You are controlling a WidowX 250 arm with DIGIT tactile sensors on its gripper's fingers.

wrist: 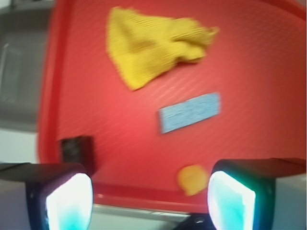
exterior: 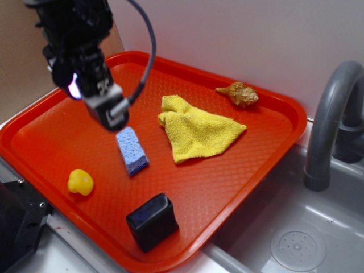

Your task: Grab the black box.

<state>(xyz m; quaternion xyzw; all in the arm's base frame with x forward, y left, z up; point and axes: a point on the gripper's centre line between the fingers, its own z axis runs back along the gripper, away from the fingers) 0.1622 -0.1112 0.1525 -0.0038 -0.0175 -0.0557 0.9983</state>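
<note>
1. Tray (exterior: 239, 187): hard red plastic; fine diamond-grid texture across the floor, smooth raised rim with a slight sheen.
2. Black box (exterior: 152, 220): glossy black finish, smooth faces, rounded edges; the top catches a bluish reflection.
3. Sponge (exterior: 131, 150): blue, porous and matt, with a pitted surface.
4. Cloth (exterior: 196, 129): yellow terry-like fabric, nubby looped weave, soft, matt, crumpled.
5. Shell (exterior: 239, 94): tan-brown, ridged and knobbly, dull finish.
6. Yellow toy (exterior: 80, 182): smooth, looks like soft plastic or rubber, faint shine.
7. Faucet (exterior: 331, 116): grey, smooth, satin, plastic-looking.
8. Sink (exterior: 296, 239): grey, smooth moulded surface, low gloss.
9. Gripper (wrist: 149, 201): black casing, matt; pale translucent-looking pads (wrist: 69, 201).
</note>
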